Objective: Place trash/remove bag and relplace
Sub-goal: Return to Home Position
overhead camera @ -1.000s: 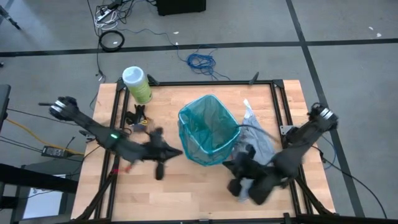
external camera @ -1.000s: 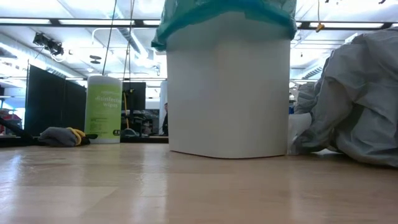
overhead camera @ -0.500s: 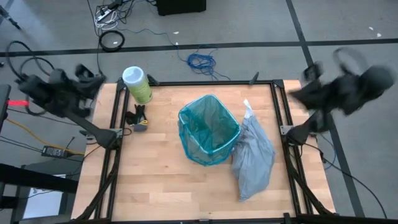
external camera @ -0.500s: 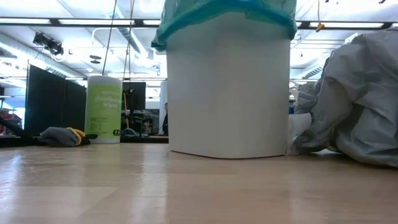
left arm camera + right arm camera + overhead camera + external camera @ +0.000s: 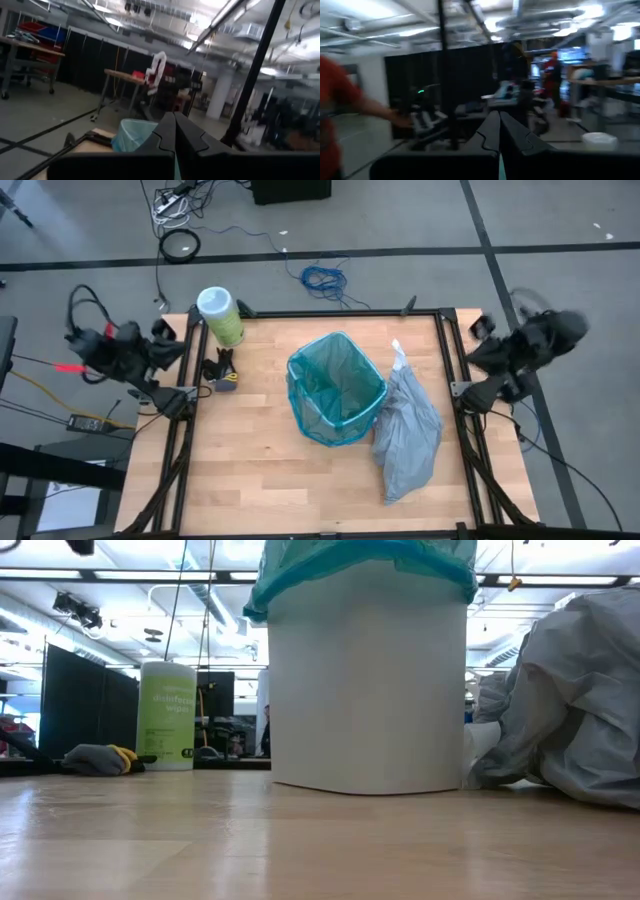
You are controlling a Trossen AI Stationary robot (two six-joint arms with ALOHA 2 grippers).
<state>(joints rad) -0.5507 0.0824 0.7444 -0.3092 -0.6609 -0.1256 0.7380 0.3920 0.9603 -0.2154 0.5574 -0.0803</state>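
A white bin [image 5: 336, 388] [image 5: 365, 680] stands mid-table, lined with a teal translucent bag folded over its rim. The pale grey-white bag [image 5: 407, 430] [image 5: 575, 700] lies crumpled on the table, against the bin's right side. The trash is out of view. My left gripper [image 5: 172, 346] [image 5: 174, 135] is shut and hangs beyond the table's left edge, pointing about level toward the bin. My right gripper [image 5: 482, 340] [image 5: 499, 132] is shut beyond the right edge. Neither holds anything.
A green wipes canister [image 5: 220, 315] [image 5: 167, 715] stands at the far left corner. A small dark and yellow item [image 5: 222, 370] [image 5: 97, 758] lies near it. Black frame rails [image 5: 185, 430] run along the table's sides. A person's red sleeve [image 5: 340, 100] shows in the room.
Both arms have swung up and back from the table's middle. My left gripper went to the left edge and my right gripper to the right edge, away from the grey-white bag. Each tipped up to about level. Bin and bag have stayed put.
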